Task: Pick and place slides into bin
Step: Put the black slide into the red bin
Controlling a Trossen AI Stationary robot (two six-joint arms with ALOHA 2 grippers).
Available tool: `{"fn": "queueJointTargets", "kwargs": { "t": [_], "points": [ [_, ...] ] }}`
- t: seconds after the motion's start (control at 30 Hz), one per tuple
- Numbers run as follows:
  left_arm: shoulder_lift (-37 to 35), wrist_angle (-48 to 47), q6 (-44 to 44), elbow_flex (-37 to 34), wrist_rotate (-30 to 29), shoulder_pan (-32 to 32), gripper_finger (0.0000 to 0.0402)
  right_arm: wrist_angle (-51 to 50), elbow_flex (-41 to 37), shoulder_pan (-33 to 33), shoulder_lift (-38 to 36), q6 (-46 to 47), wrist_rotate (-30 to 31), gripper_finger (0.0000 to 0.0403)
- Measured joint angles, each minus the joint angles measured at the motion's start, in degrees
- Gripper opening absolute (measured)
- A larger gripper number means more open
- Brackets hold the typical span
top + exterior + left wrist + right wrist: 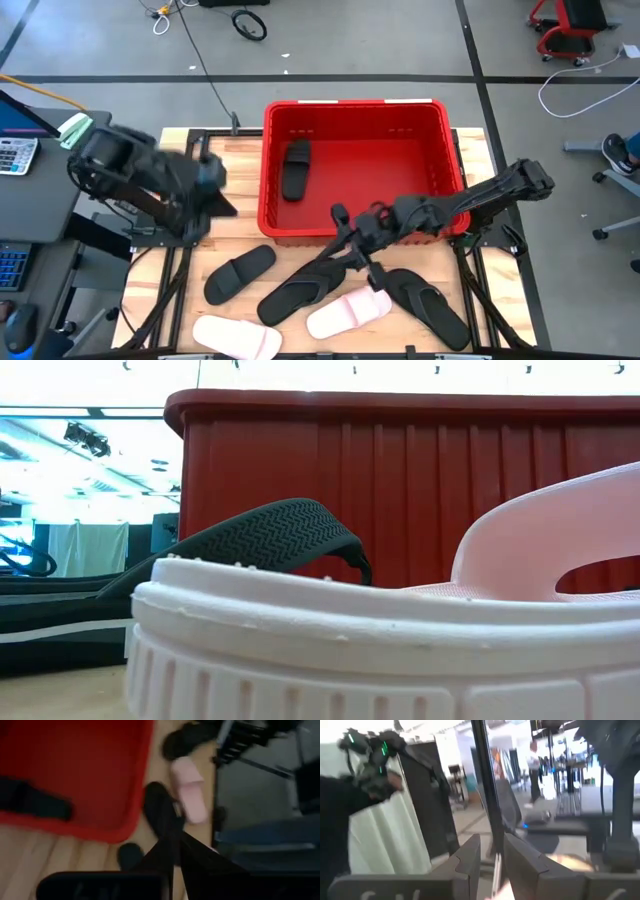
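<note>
- Centrally, the red bin (pixel 355 115) sits on the wooden table (pixel 225 165), and every place below is given from it.
- One black slide (pixel 295 168) lies inside the bin, by its left wall.
- Five slides lie on the table in front of the bin's front wall: a black one (pixel 240 273) off the front-left corner, a long black one (pixel 303 293) under the front wall's middle, a pink one (pixel 348 312) just beside it, a black thong one (pixel 425 297) off the front-right corner, and a white one (pixel 237 336) farthest out at the table edge.
- The right gripper (pixel 347 243) hangs just in front of the front wall, over the long black slide's upper end. Its fingers (pixel 522 865) stand a narrow gap apart; a thin pale edge shows between them, but whether they grip anything I cannot tell.
- The left gripper (pixel 212 180) is in motion left of the bin, above the table; its fingers (pixel 170 860) look nearly together, holding nothing.
</note>
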Motion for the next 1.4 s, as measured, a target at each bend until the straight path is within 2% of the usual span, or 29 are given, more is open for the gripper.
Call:
{"fn": "queueJointTargets", "kwargs": {
  "t": [0.27,0.5,0.63,0.8,0.9,1.13,1.27,1.4],
  "points": [
    [1.58,1.76,2.33,-6.01,1.73,-14.59,0.0009,-5.13,-0.16,2.8,-5.72,-0.09,0.02,0.0092],
    [2.75,8.51,1.62,-15.66,1.27,-21.52,0.001,-5.66,-0.18,7.87,-4.19,0.04,0.34,0.0092],
    [3.0,6.26,-1.39,-23.13,2.26,-21.36,0.0027,-5.88,-0.18,11.05,-1.93,0.85,2.86,0.0092],
    [3.04,4.69,-1.27,-35.06,9.26,-19.36,0.0081,-5.72,-0.18,14.56,0.21,6.72,9.18,0.0092],
    [3.06,7.7,4.29,-42.19,9.75,-18.68,0.0126,-5.58,-0.18,16.23,0.99,9.76,12.21,0.0092],
    [3.04,21.62,12.55,-55.72,11.75,-15.89,0.0216,-5.29,-0.2,19.69,1.83,12.5,18.76,0.0092],
    [3.04,27.37,15.98,-60.52,11.92,-14.23,0.0234,-5.14,-0.19,21.34,1.77,12.46,21.88,0.0092],
    [3.04,29.89,18.35,-64.67,11.83,-12.49,0.0229,-5.1,-0.19,22.79,1.7,12.46,24.51,0.0092]
  ]
}}
